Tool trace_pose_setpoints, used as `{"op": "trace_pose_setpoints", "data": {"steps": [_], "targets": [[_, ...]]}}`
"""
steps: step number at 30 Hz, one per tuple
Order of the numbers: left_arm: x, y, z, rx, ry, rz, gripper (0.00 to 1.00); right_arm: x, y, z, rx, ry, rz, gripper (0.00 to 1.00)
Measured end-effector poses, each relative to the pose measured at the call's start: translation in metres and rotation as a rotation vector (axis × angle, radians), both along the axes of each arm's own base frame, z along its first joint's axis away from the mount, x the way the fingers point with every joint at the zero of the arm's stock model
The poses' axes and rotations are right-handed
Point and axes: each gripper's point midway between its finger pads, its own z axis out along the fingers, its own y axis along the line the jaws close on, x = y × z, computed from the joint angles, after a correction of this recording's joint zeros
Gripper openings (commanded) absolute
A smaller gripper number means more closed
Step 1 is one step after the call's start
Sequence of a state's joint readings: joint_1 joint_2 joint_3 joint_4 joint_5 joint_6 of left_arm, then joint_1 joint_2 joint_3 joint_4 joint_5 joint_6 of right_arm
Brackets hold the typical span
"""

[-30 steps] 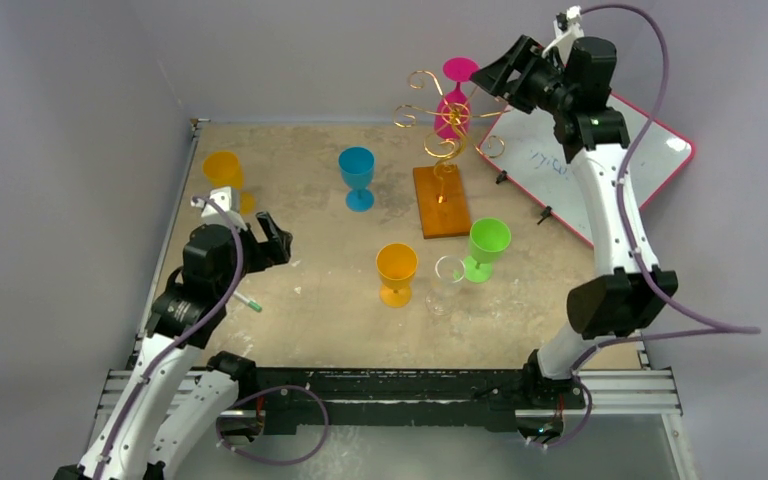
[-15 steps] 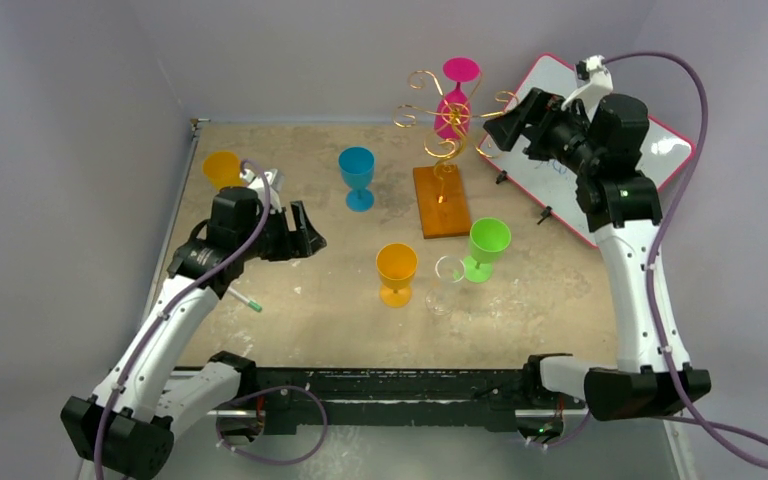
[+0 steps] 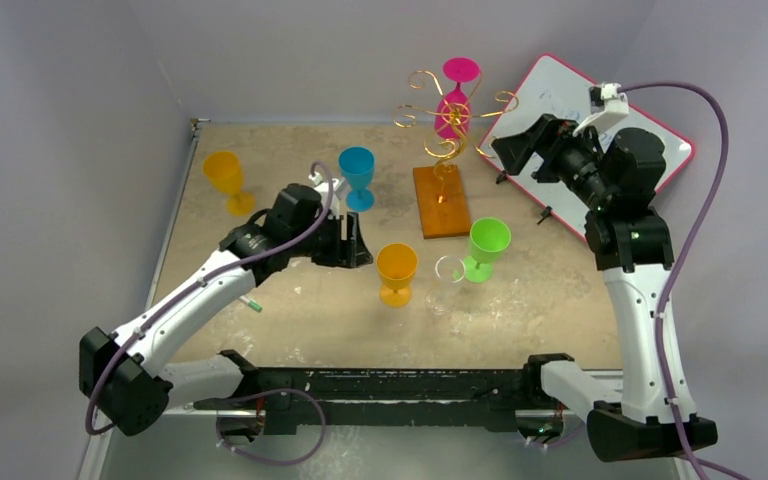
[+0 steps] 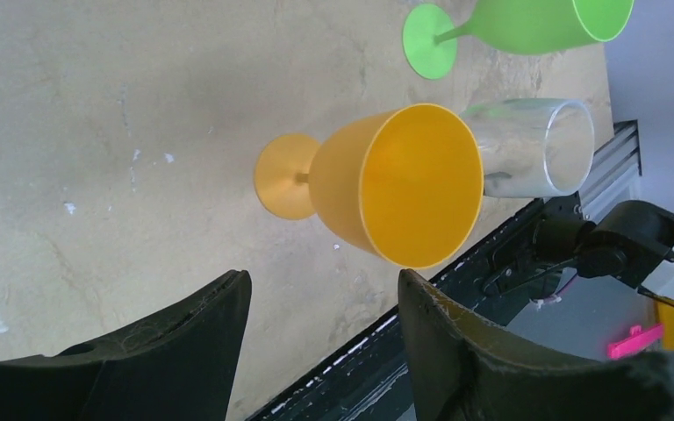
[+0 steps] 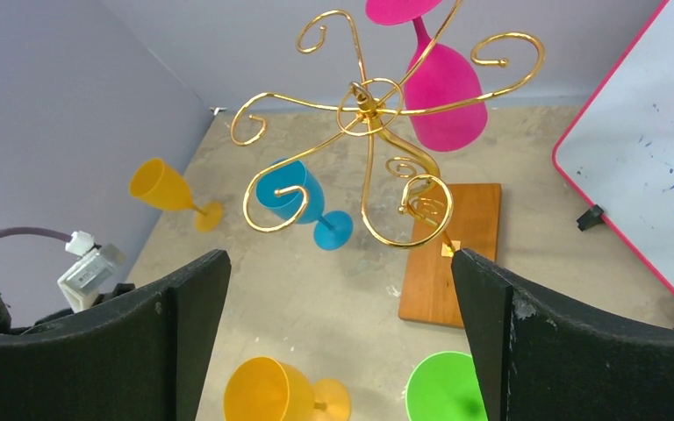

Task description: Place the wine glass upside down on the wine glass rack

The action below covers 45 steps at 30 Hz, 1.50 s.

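moved: your left arm has reached from the left edge of the table (image 3: 300, 315) in to its middle, and your right arm has moved toward the front of the table.
left gripper (image 4: 320, 298): it is low over the table with the jaws spread and nothing between them. the orange glass (image 4: 404, 184) stands just in front of it, not touched.
right gripper (image 5: 340, 259): it is raised beside the whiteboard with the jaws spread wide and empty, and it faces the gold arms of the rack.
pink glass (image 5: 443, 83): it hangs upside down on the rack, foot on top among the upper curls, bowl down.
rack: it stands upright on its wooden base at the back middle of the table. you see no other glass on it.
near the orange glass: a clear glass (image 3: 449, 270) is just beside it on the right, then a green glass (image 3: 487, 240).
other glasses: a blue glass (image 3: 357, 165) stands upright left of the rack, and a second orange glass (image 3: 222, 172) stands at the far left, well apart.
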State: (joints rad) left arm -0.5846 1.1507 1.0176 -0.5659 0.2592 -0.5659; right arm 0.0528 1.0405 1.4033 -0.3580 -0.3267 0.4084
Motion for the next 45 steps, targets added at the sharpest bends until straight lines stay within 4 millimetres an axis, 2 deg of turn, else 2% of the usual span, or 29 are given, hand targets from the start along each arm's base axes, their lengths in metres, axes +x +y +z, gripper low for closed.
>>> {"op": "trace_pose_setpoints", "data": {"steps": [4,11,18,22,25,30,31,36,41,45], "targets": [[0.0,-0.017,-0.011,0.019,0.004,-0.035,0.61,0.0,0.001,-0.011,-0.022,0.01,0.016,0.94],[0.013,-0.027,-0.025,0.036,0.003,-0.028,0.58,-0.005,0.001,-0.038,-0.043,0.057,0.027,0.89],[0.024,-0.037,-0.034,0.029,0.008,-0.014,0.51,-0.014,0.005,-0.046,-0.053,0.061,0.049,0.86],[0.025,-0.042,-0.046,0.05,0.034,-0.025,0.4,-0.015,0.01,-0.049,-0.058,0.066,0.065,0.83],[0.023,-0.044,-0.05,0.065,0.042,-0.031,0.27,-0.017,0.014,-0.052,-0.06,0.071,0.078,0.83],[0.026,-0.047,-0.039,0.075,0.02,-0.027,0.01,-0.022,0.029,-0.055,-0.069,0.077,0.114,0.82],[0.027,-0.047,-0.036,0.074,0.014,-0.023,0.0,-0.023,0.034,-0.056,-0.072,0.076,0.122,0.82],[0.031,-0.041,-0.028,0.111,0.001,0.008,0.0,-0.03,0.053,-0.056,-0.081,0.074,0.172,0.81],[0.029,-0.022,-0.034,0.196,0.006,0.05,0.0,-0.028,0.054,-0.058,-0.088,0.076,0.163,0.79],[0.025,-0.005,-0.031,0.248,-0.005,0.084,0.0,-0.028,0.061,-0.062,-0.098,0.071,0.182,0.78]]}}
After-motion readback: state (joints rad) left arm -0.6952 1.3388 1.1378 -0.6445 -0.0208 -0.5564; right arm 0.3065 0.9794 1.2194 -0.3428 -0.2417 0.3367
